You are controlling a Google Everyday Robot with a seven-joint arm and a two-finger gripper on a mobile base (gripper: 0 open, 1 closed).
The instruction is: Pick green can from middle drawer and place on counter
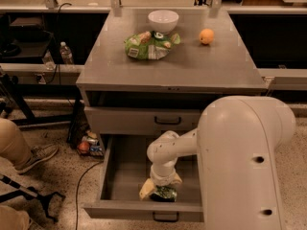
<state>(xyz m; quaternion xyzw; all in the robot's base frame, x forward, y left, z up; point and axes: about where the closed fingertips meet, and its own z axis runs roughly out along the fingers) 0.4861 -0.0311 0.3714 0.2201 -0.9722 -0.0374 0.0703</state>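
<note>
The middle drawer (120,169) is pulled open at the bottom of the cabinet. The green can (164,193) lies on its side near the drawer's front wall, dark green and shiny. My gripper (160,188) reaches down into the drawer and sits right over the can, with pale fingertips (146,190) showing on either side of it. The white arm covers only part of the gripper. The counter (201,66) is the flat grey top of the cabinet.
On the counter stand a white bowl (163,20), a light-green snack bag (147,45) and an orange (206,36). The upper drawer front (144,120) is closed. A person's leg and shoe (29,155) are at left, with small items (88,143) on the floor.
</note>
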